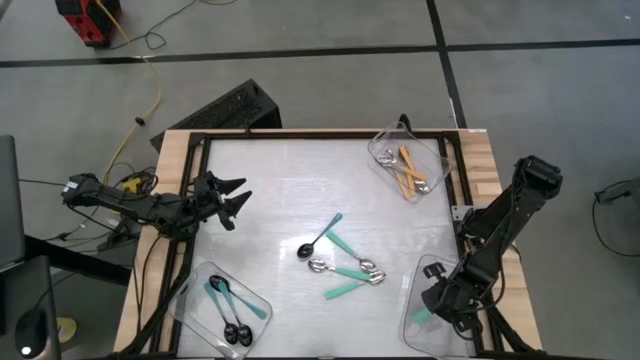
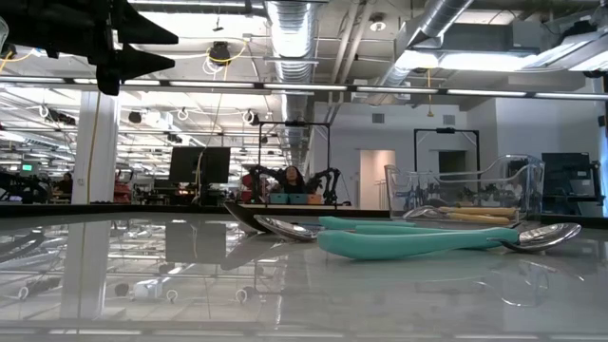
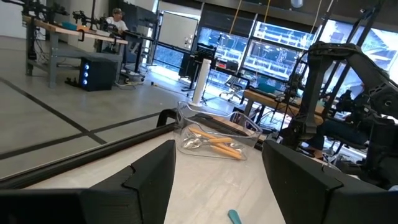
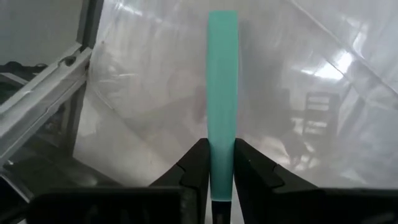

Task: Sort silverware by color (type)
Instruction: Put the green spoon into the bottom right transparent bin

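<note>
My right gripper (image 1: 432, 303) points steeply down over the clear tray (image 1: 415, 335) at the near right corner, shut on a teal-handled spoon (image 4: 222, 93). My left gripper (image 1: 232, 196) waits open at the table's left side, level and above the table. Mid-table lie three teal-handled spoons (image 1: 350, 272) (image 2: 418, 242) and one blue-handled spoon with a black bowl (image 1: 320, 238). Orange-handled spoons (image 1: 408, 172) (image 3: 214, 143) lie in the far right tray. Blue-handled spoons (image 1: 228, 305) lie in the near left tray. My right gripper pinches the teal spoon's handle (image 4: 222, 177) between its two fingers (image 4: 198, 168), the flat handle running on past the fingertips and along them. The fingers come from above, slanting steeply down. The handle's free end (image 4: 222, 18) points into the tray; the bowl end is hidden behind the gripper.
Three clear trays stand on the table: far right (image 1: 440, 160), near left (image 1: 190, 290) and near right. A black frame (image 1: 300, 134) runs round the white tabletop. Bare surface lies between my left gripper and the loose spoons.
</note>
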You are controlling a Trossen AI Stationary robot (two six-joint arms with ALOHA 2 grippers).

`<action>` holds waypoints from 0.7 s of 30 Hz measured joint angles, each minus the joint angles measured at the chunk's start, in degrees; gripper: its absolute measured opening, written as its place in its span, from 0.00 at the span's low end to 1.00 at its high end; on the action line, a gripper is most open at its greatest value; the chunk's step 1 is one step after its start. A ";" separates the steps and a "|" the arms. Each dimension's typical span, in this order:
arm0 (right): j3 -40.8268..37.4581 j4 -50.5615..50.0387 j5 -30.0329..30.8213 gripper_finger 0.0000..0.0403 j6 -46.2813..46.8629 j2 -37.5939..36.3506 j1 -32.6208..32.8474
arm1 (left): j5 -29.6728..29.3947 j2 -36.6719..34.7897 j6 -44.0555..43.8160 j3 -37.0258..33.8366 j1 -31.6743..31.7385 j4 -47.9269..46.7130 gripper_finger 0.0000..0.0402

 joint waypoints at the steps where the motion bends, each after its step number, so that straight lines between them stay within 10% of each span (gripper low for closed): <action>1: 0.00 -0.04 -0.02 0.22 0.68 0.00 0.00 | 0.00 0.00 0.01 0.00 0.00 0.00 0.56; 21: -0.07 -1.68 2.16 0.24 7.06 0.04 -0.79 | 0.00 0.00 0.20 0.00 0.00 0.00 0.56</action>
